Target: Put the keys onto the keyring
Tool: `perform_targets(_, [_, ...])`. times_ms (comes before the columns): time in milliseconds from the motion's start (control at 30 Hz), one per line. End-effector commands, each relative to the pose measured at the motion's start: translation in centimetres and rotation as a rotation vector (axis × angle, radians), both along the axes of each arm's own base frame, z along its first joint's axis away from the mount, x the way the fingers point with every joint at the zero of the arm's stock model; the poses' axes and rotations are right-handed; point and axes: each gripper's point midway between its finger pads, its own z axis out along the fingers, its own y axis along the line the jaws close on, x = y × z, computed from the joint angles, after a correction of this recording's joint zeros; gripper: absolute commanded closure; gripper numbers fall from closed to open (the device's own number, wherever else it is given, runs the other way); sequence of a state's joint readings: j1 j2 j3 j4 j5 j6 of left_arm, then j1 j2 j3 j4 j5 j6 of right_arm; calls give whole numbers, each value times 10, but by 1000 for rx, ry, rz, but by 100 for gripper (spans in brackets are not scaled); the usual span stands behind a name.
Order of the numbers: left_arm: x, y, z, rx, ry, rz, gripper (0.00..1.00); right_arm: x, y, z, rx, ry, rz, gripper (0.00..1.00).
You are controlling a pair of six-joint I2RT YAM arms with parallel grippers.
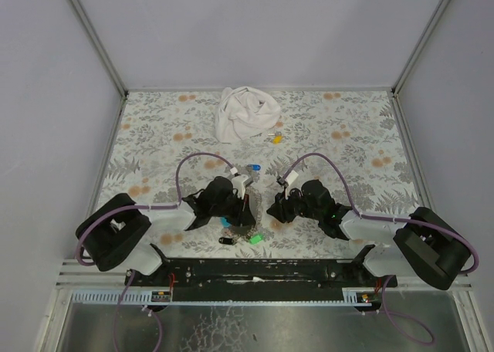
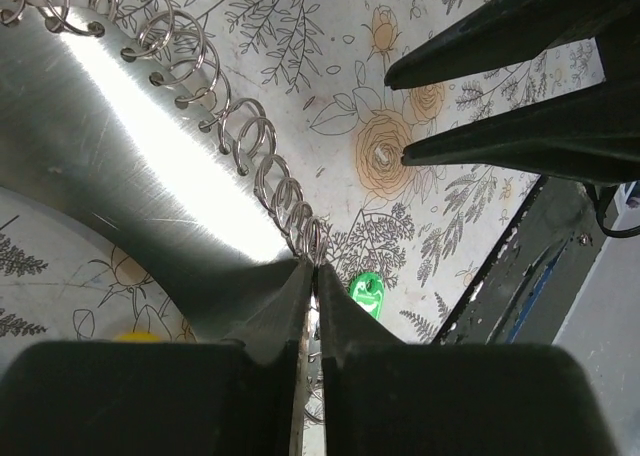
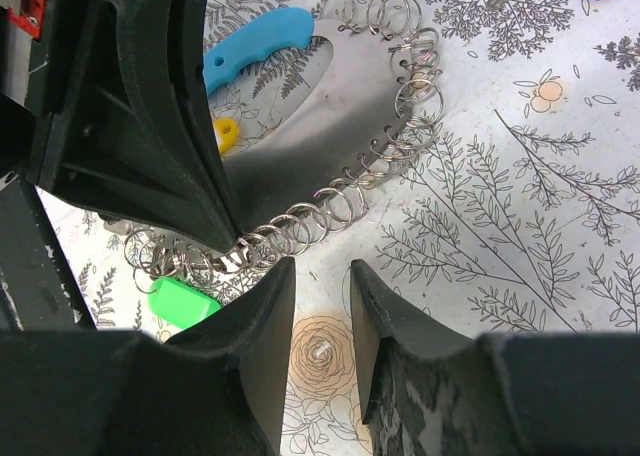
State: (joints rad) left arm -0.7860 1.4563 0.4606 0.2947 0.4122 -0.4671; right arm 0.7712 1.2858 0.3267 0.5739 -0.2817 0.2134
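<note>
The keyring [image 3: 330, 106] is a crescent of brushed steel plate with a blue plastic grip at one end and a row of small wire rings threaded through holes along its outer edge. It lies on the flower-printed surface [image 1: 347, 159] between the two arms, a little way out from their bases. The left hand [image 2: 313, 266] has its two black fingers pressed together, clamped on that row of rings where the coil meets the plate's edge. The right hand [image 3: 322, 266] hovers just beside the same stretch of rings, its fingers apart with only the printed surface showing between them. A green-capped silver key [image 3: 183, 301] lies on the surface just beside the end of the ring row, close under the left hand; whether it hangs on one of the rings cannot be told from these views. A blue-capped silver key [image 1: 252, 168] lies loose on the far side of the two hands, apart from the keyring. A crumpled white cloth [image 1: 245, 113] sits well beyond it, near the back wall.
</note>
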Motion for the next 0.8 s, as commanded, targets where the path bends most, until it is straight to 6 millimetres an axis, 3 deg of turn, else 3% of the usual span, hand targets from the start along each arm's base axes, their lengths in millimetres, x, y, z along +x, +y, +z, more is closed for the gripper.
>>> perform_targets(0, [4, -8, 14, -20, -44, -21, 100, 5, 8, 15, 51, -34, 16, 64])
perform_targets(133, [5, -5, 25, -7, -103, -45, 100, 1, 11, 19, 66, -44, 46, 64])
perform_targets(367, [9, 5, 45, 118, -226, -145, 100, -13, 23, 47, 172, -136, 179, 61])
perform_targets(533, [8, 8, 57, 116, -318, -218, 100, -21, 32, 65, 245, -220, 268, 58])
perform_targets(767, [9, 1, 78, 47, -497, -313, 100, -27, 31, 69, 262, -337, 335, 71])
